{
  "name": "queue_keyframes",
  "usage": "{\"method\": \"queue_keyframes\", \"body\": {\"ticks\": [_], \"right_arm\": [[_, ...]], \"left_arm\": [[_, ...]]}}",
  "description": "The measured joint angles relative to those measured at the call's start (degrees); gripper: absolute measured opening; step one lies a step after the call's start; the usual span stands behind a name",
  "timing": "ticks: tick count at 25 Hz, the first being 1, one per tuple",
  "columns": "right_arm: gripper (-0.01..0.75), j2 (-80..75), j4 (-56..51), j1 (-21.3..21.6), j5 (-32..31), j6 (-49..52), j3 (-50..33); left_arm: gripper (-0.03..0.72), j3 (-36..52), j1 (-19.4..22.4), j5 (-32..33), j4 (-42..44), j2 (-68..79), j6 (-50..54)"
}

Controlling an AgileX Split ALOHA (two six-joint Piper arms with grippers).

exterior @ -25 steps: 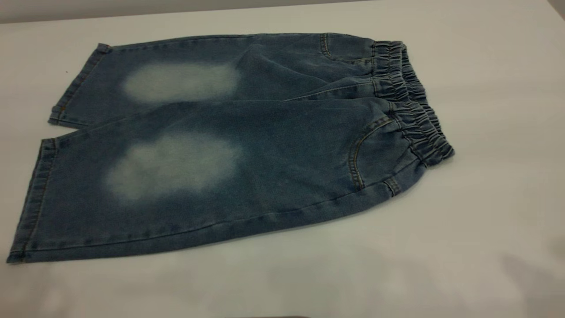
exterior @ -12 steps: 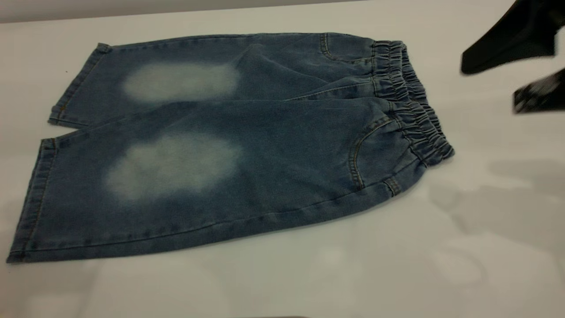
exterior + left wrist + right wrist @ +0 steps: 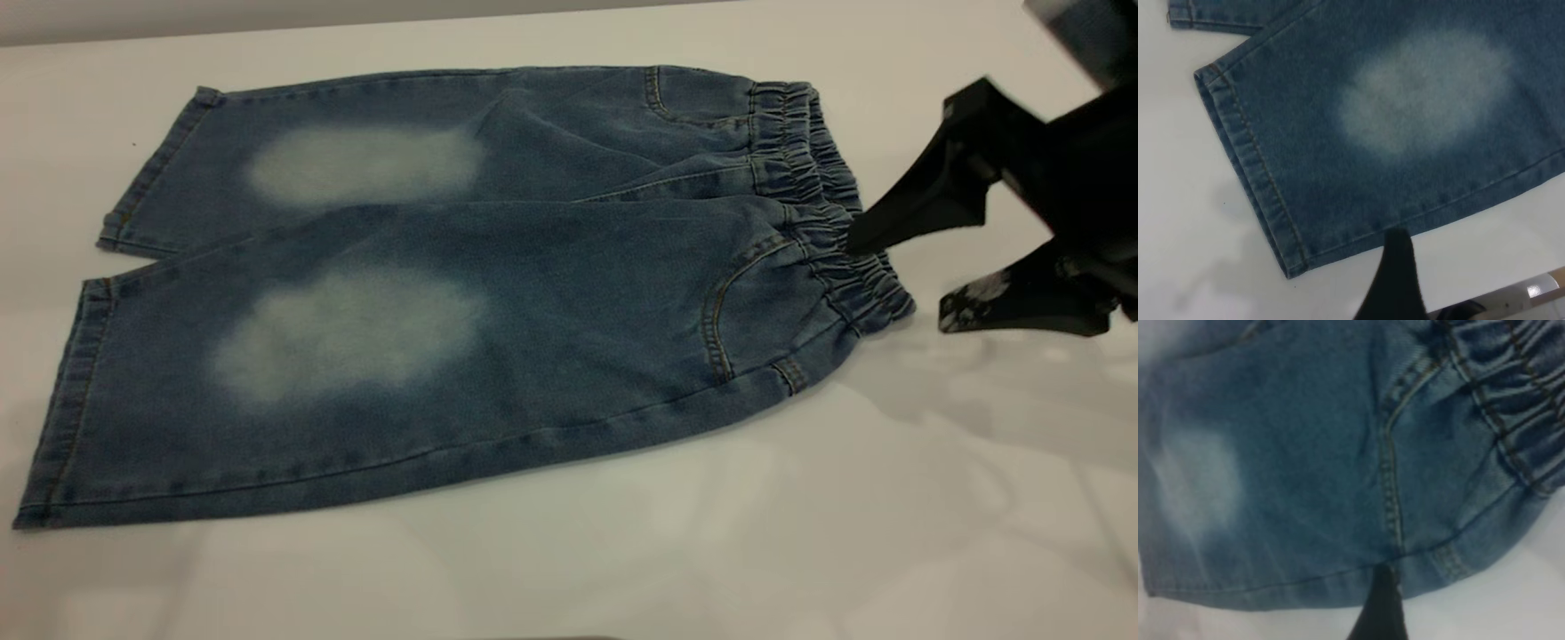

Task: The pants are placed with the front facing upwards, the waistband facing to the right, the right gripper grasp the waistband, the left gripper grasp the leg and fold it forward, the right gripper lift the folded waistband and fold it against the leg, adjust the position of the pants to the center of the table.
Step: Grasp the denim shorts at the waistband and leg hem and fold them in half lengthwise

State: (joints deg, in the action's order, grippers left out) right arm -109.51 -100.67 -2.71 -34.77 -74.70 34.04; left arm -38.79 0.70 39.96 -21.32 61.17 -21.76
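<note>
The white table holds flat pants (unfolded); the right gripper, fingers spread, hovers beside the waistband; left gripper's spread indiscernible.

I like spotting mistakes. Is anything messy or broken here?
Nothing is broken. The pants lie flat on the table, slightly slanted, with one leg overlapping the other. The right gripper is open beside the waistband.

The right tool is matte black with two tapered, wedge-shaped fingers; the nearer fingertip carries white scuffs. A grey-white part sits above its body. The left tool shows one slim black finger.
</note>
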Motion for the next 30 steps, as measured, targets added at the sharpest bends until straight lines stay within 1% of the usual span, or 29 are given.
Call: {"method": "queue_keyframes", "body": {"ticks": [7, 17, 24, 30], "right_arm": [[0.564, -5.99, -0.29, 0.00, -1.32, -0.21, 3.91], [0.564, -9.92, -1.00, 0.00, -1.15, -2.21, 7.69], [0.564, -9.92, -0.58, 0.00, 3.21, -0.94, 8.16], [0.564, -10.77, 0.58, 0.00, 3.54, -0.14, 8.58]], "left_arm": [[0.566, 0.00, 0.00, 0.02, -0.07, 0.00, 0.00], [0.566, 0.00, 0.00, 0.02, -0.07, 0.00, 0.00], [0.566, 0.00, 0.00, 0.18, -0.07, 0.00, 0.00], [0.566, 0.00, 0.00, 0.18, -0.07, 0.00, 0.00]]}}
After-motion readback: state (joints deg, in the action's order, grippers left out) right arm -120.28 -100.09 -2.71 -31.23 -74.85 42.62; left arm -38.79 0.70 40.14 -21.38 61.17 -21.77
